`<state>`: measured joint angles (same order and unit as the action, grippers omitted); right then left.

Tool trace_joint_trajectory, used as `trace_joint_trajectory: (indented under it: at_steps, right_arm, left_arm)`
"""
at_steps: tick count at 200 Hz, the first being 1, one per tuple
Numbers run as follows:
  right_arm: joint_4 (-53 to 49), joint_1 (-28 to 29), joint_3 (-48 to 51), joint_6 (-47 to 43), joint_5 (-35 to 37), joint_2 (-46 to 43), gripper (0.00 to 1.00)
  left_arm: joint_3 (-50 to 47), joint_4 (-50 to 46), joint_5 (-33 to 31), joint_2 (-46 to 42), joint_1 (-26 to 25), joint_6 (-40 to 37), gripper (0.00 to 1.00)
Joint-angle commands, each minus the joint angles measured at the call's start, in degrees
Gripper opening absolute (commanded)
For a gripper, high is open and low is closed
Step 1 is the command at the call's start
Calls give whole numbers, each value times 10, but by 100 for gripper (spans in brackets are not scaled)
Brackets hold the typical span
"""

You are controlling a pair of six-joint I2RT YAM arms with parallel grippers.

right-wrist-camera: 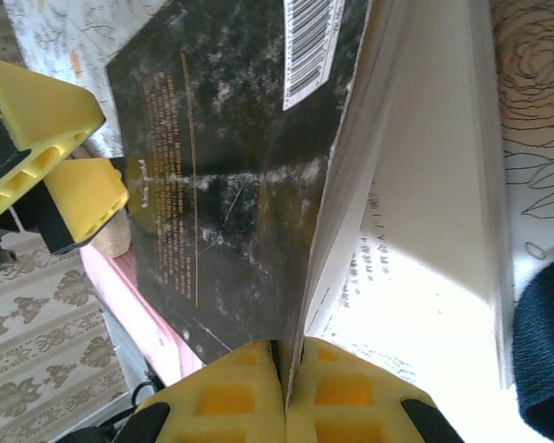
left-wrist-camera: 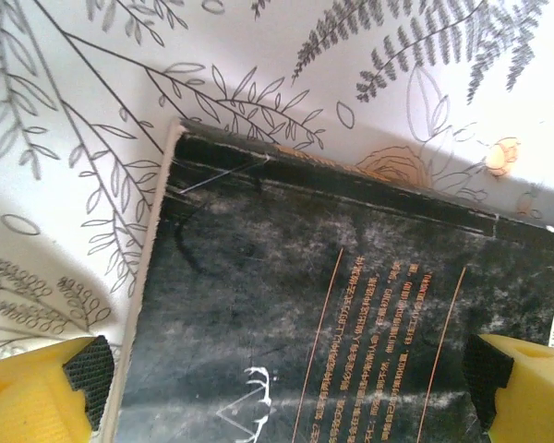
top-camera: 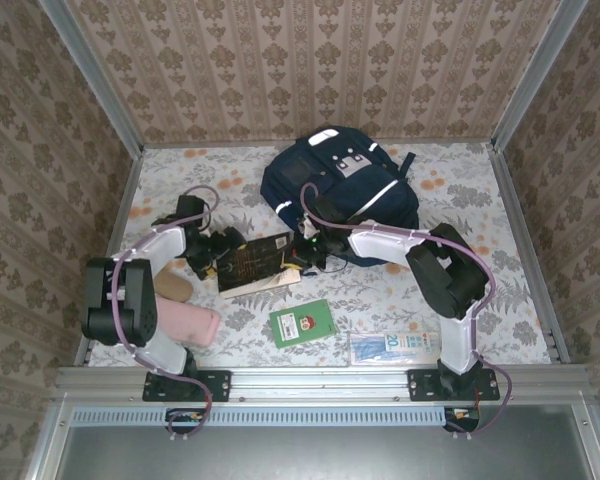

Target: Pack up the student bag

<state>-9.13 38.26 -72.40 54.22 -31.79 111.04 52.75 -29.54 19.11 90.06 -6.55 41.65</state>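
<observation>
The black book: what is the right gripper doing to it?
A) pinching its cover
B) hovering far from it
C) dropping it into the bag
A: the right gripper is shut on the cover edge of the black book, with white pages showing beside the cover.

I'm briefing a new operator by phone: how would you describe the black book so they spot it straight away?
Start at the navy bag at the back of the table. Just in front of it, to the left, lies a book. Unlike the green booklet and pink pouch nearer the front edge, it has a black cover with orange lettering and a white barcode.
</observation>
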Motion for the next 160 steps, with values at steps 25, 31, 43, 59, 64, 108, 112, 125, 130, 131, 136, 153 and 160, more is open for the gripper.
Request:
trace_joint_trajectory:
  at_steps: [25,31,43,59,64,108,112,125,130,131,136,153,160]
  right_arm:
    - [-11,-7,-30,-33,-46,-56,0]
    - [-20,-8,-38,-43,-57,-56,0]
    - [-52,-10,-55,-79,-67,-60,0]
    - [-101,-16,-76,-147,-74,-69,0]
    - [-115,-18,-81,-169,-82,-72,0]
    - [-140,-33,-96,-326,-158,-97,0]
    - [-144,-34,-99,-340,-166,-97,0]
    - [-162,-37,-116,-382,-187,-94,0]
    - [-168,-40,-123,-393,-195,-91,0]
    - [-169,-41,-124,-396,-197,-90,0]
    - [-173,-45,-131,-405,-208,-86,0]
    - [-177,-65,-158,-406,-259,-65,0]
    - [-171,-74,-169,-393,-289,-54,0]
  left_arm:
    - [8,7,33,-41,49,-29,100]
    - [8,14,37,-41,50,-34,100]
    - [10,30,50,-38,51,-46,100]
    - [17,49,80,-39,51,-61,100]
    - [19,55,88,-41,51,-69,100]
    - [27,120,113,-76,45,-154,96]
    - [28,127,117,-73,43,-154,96]
    - [40,148,139,-57,34,-151,95]
    - [45,154,148,-48,28,-150,95]
    - [46,155,150,-46,27,-150,95]
    - [52,165,162,-39,21,-147,95]
    - [71,198,225,-4,9,-136,95]
    - [76,222,255,12,6,-130,94]
